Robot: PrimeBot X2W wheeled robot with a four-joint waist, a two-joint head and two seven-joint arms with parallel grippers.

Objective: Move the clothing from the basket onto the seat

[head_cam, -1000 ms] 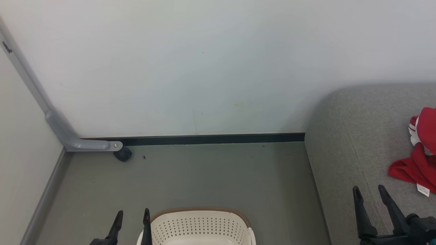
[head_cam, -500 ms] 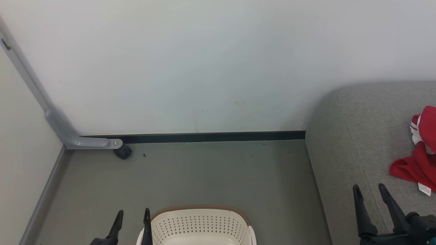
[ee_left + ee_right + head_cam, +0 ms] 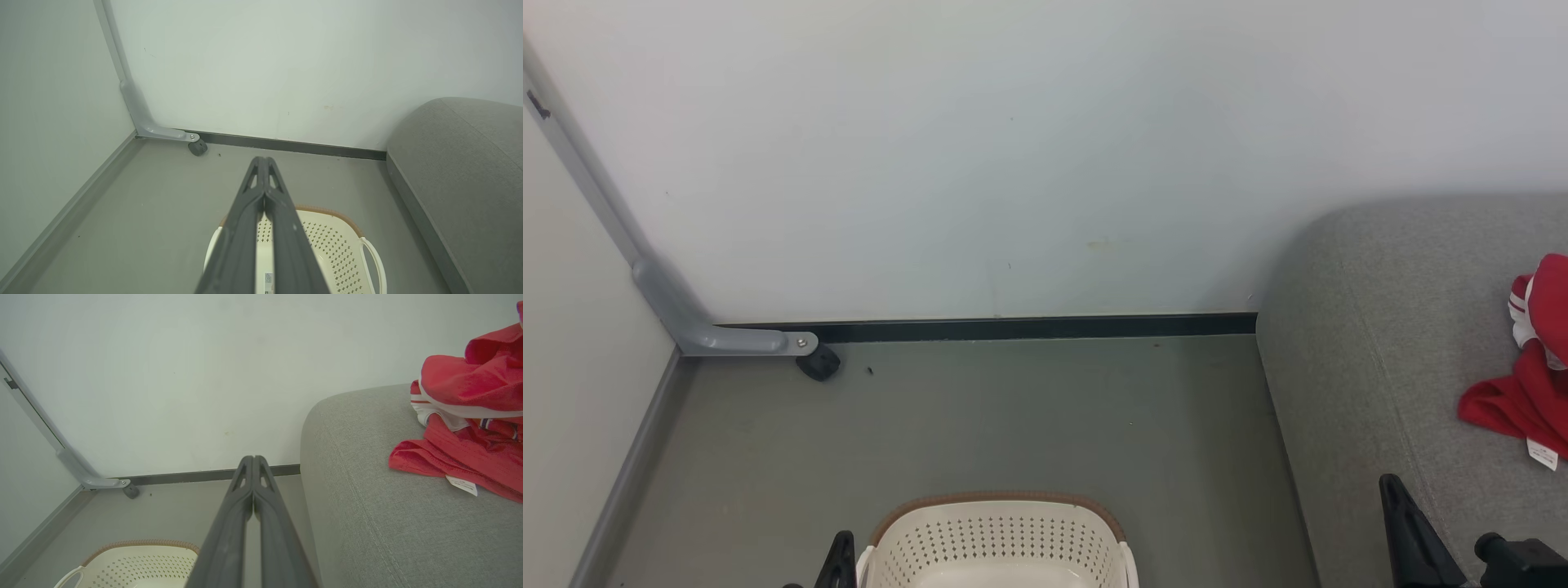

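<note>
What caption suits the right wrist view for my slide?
Right hand shut and empty; red clothing lies on the grey seat, cream basket on the floor at lower left.

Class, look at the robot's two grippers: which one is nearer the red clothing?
The right gripper, by the grey sofa where the red clothing lies; the left gripper is by the basket, farther away.

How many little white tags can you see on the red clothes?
1. The white tag lies at the near edge of the red clothes on the grey sofa. Others may be hidden in the folds or beyond the picture's edge.
</note>
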